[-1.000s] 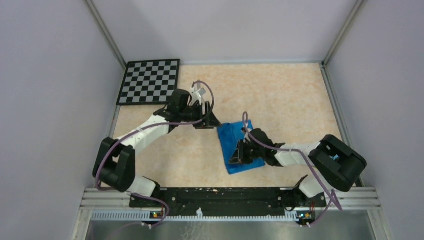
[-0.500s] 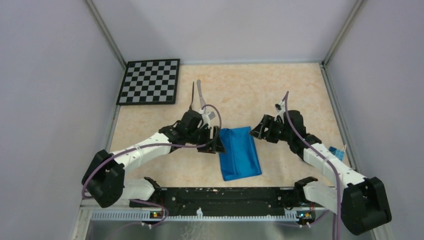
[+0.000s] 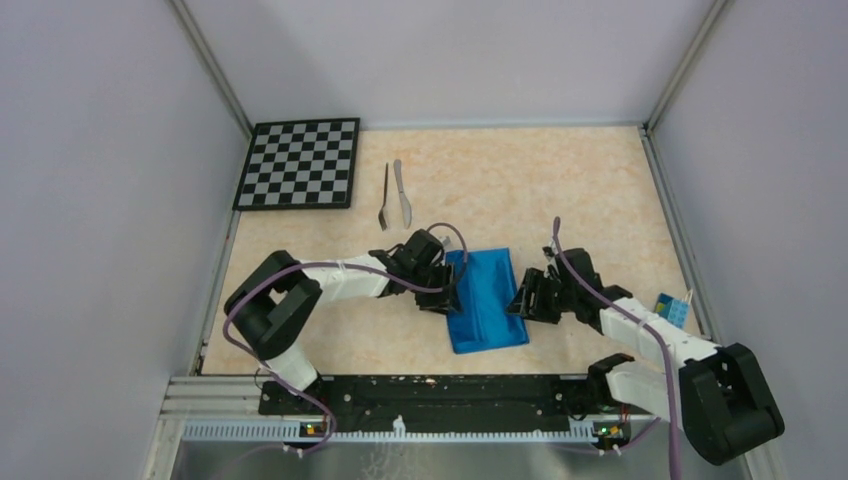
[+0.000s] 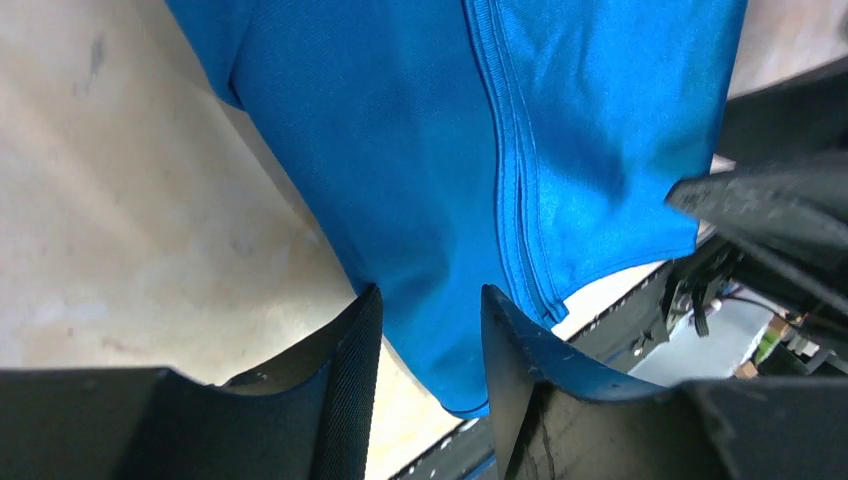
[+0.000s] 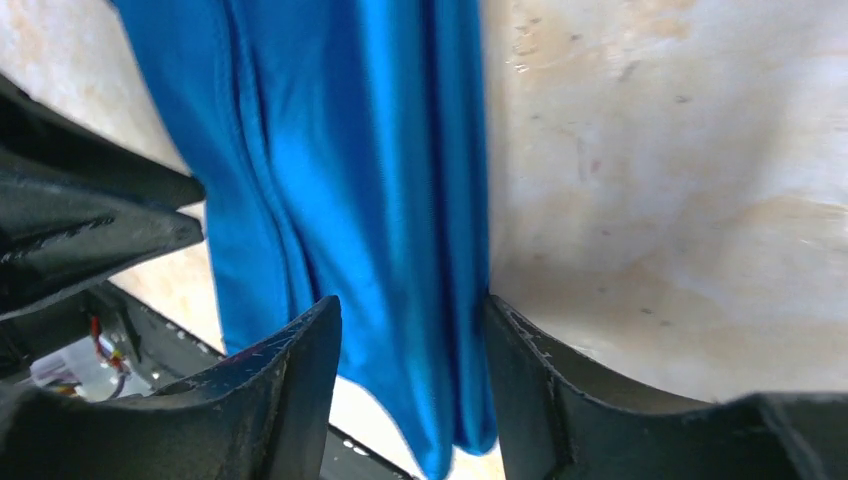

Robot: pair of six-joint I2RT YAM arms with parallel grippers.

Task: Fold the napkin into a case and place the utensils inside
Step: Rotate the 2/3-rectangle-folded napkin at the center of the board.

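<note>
Napkin [image 3: 485,300] now has your left claw [image 4: 428,300] and right claw [image 5: 412,305] back at its long edges, both spread astride it. You look set for another fold.

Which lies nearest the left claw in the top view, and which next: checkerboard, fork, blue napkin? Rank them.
1. Blue napkin: right beside the left claw.
2. Fork: farther back, slightly left.
3. Checkerboard: far left corner.
</note>
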